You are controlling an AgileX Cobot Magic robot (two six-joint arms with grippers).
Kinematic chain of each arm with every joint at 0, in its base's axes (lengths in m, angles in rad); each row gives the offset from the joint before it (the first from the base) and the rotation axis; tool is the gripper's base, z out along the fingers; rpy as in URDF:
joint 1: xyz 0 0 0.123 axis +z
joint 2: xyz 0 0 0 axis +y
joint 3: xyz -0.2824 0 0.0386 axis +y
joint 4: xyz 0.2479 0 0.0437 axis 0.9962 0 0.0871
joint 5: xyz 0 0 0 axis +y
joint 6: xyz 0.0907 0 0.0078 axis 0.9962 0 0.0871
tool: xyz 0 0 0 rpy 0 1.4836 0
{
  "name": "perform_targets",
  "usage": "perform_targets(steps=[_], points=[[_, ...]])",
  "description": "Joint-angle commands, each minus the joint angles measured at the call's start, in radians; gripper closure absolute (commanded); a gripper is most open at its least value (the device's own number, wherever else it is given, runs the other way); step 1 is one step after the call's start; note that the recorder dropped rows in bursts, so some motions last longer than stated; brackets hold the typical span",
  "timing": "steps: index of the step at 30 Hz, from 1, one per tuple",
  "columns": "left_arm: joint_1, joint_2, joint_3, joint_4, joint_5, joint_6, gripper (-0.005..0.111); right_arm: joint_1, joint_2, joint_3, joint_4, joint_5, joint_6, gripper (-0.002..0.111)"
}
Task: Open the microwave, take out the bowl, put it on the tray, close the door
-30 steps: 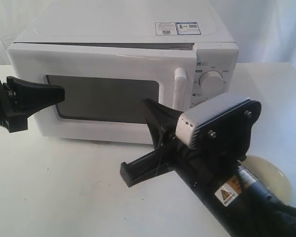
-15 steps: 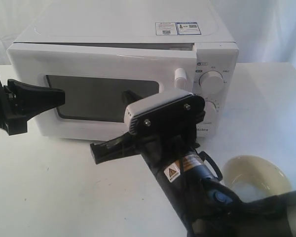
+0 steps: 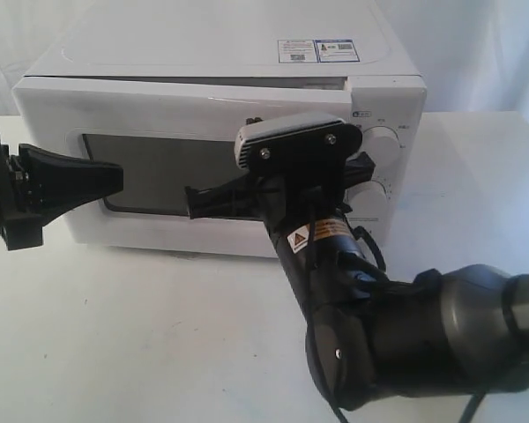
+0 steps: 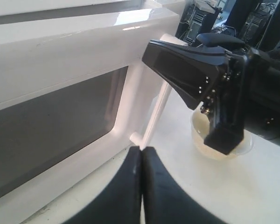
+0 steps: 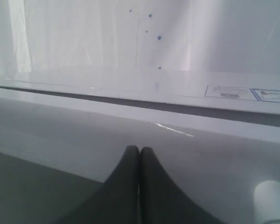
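Note:
The white microwave (image 3: 212, 44) stands at the back of the table. Its door (image 3: 176, 115) stands slightly ajar, with a thin dark seam along its top edge. My right gripper (image 3: 194, 201) is shut and empty, its tips right at the door's face above the dark window (image 5: 139, 149). My left gripper (image 3: 119, 179) is shut and empty too, hovering in front of the window's left part and pointing toward the bar handle (image 4: 158, 109). The cream bowl (image 4: 199, 140) sits on the table beyond the handle, half hidden by the right gripper. No tray shows.
The right arm's bulky dark joint (image 3: 423, 344) fills the table's front right and hides the bowl in the exterior view. A round white knob (image 3: 383, 141) shows on the control panel. Pale curtains hang behind the oven.
The right arm swung left and up from the bowl's side to the door, and its jaws stayed shut. The bowl is now hidden in the exterior view. The left gripper barely shifted.

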Motion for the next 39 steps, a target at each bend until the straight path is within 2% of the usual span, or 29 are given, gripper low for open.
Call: perform_targets(steps=[1,16,29,39], points=[[-0.003,-0.002,-0.006,-0.009,0.023,-0.007,0.107,-0.043,0.031,-0.037,0.003,-0.016,-0.013,0.108],[-0.003,-0.002,-0.006,-0.009,0.015,0.0,0.107,-0.11,0.127,-0.133,0.001,-0.016,-0.015,0.108],[-0.003,-0.002,-0.006,-0.009,0.015,0.0,0.107,-0.13,0.165,-0.163,0.001,-0.016,-0.012,0.108],[-0.003,-0.002,-0.006,-0.009,0.015,0.0,0.107,-0.014,0.024,-0.016,-0.027,-0.016,-0.014,0.108]])
